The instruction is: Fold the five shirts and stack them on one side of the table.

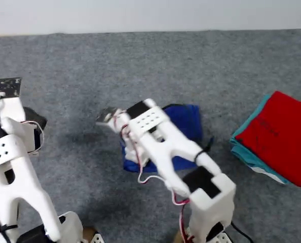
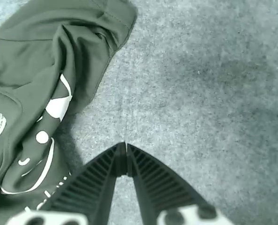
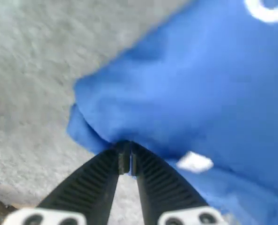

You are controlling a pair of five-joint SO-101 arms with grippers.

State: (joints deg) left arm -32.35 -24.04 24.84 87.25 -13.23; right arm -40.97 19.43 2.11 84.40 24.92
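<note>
Fingers [image 3: 99,176] of the right gripper [image 3: 125,152] are pressed together on the edge of a fold of the blue shirt [image 3: 200,93], and a little blue cloth shows between the tips. The fingers [image 2: 150,176] of the left gripper [image 2: 126,151] also meet at their tips, but with nothing between them; they point down at the bare grey felt cover of the table [image 2: 214,84].

The blue shirt is bright blue with some small white marks of a print. In the high view it [image 1: 187,120] lies as a folded, nearly square piece near the middle of the table, partly under the right arm [image 1: 165,147], which reaches across it.

The dark shirt [image 2: 31,70] is dark green-grey with a white print of curved lines and 1 dot. It lies crumpled, with many creases, just beside the left gripper and apart from its fingers.

On the right side of the table there is 1 stack. The red shirt [image 1: 282,131] is on top, folded flat, the teal shirt [image 1: 246,153] is under it, and a white shirt [image 1: 266,173] shows only as a thin edge at the bottom.

The count is 5 shirts: 3 in the stack, 1 blue, 1 dark. There are 2 arms; the left arm [image 1: 13,172] stands at the left edge of the table.
</note>
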